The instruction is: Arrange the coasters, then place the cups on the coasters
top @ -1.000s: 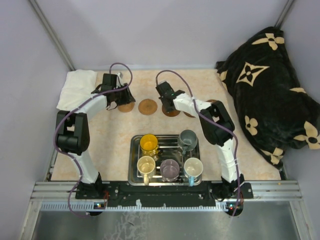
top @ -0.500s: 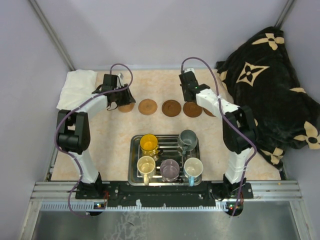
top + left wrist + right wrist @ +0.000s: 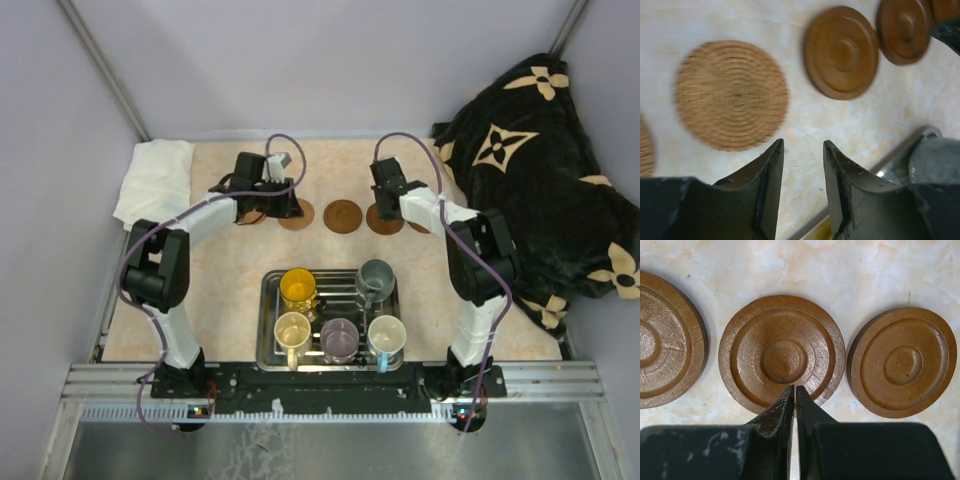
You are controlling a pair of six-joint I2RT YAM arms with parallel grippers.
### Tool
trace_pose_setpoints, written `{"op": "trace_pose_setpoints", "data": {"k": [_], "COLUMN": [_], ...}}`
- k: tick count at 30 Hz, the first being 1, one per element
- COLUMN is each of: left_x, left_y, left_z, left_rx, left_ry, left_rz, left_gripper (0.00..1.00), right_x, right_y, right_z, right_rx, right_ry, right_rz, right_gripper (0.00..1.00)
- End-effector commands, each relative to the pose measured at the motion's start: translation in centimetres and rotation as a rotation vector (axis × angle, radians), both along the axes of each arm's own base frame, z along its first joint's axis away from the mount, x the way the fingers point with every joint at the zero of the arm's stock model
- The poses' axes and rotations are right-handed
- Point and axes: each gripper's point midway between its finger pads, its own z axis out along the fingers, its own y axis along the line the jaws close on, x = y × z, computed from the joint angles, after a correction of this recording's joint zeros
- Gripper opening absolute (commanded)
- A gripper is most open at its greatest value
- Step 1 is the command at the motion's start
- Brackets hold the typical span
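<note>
Several round brown coasters lie in a row across the far half of the table. My left gripper (image 3: 287, 205) hangs open and empty just above the table beside a woven tan coaster (image 3: 732, 95), with two grooved brown coasters (image 3: 841, 52) to its right. My right gripper (image 3: 386, 203) is shut, its tips (image 3: 794, 389) at the near rim of a grooved coaster (image 3: 781, 352) with another on each side. The cups stand in a steel tray (image 3: 268, 300): yellow (image 3: 298, 286), dark grey-green (image 3: 376, 277), cream (image 3: 292, 329), purple (image 3: 340, 338), and white with a blue handle (image 3: 386, 335).
A folded white cloth (image 3: 155, 175) lies at the far left corner. A black blanket with a cream flower pattern (image 3: 540, 170) is piled along the right side. Grey walls close in the table at the back and sides.
My left gripper has swung right from the leftmost coaster to the second one. My right gripper has moved right from the middle coaster to the fourth in the row.
</note>
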Motion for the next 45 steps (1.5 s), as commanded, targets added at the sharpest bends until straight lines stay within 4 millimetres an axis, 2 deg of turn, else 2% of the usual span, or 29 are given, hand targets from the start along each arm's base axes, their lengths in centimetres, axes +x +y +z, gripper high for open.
{"op": "trace_pose_setpoints", "data": {"k": [1, 5, 11, 18, 34, 40, 45], "left_x": [-1.9, -2.9, -3.7, -3.2, -3.5, -3.8, -4.4], "left_y": [-3.9, -6.2, -8.3, -9.6, -9.9, -10.4, -11.4], "left_z": [2.3, 2.4, 0.9, -1.3, -1.6, -1.8, -2.5], "left_rx": [-0.025, -0.075, -0.108, -0.105, -0.093, -0.092, -0.100], "left_ry": [-0.079, -0.069, -0.034, 0.020, 0.028, 0.028, 0.046], "left_rz": [-0.215, -0.293, -0.350, -0.354, -0.339, -0.360, -0.395], "left_gripper": [0.44, 0.44, 0.44, 0.45, 0.46, 0.46, 0.46], "right_x": [-0.3, -2.5, -3.8, -3.4, -1.7, -2.2, -3.3], "right_y": [0.1, -0.1, -0.1, 0.7, 1.4, 1.1, -0.5], "right_z": [1.5, 0.2, -0.7, -1.5, -2.8, -1.8, -0.8], "right_rx": [0.036, 0.068, 0.104, 0.130, 0.119, 0.122, 0.075], "right_ry": [-0.046, -0.006, -0.005, 0.011, 0.015, 0.009, -0.005], "right_rz": [-0.016, -0.029, -0.034, -0.023, -0.010, -0.017, -0.048], "right_gripper": [0.06, 0.06, 0.05, 0.05, 0.05, 0.05, 0.05]}}
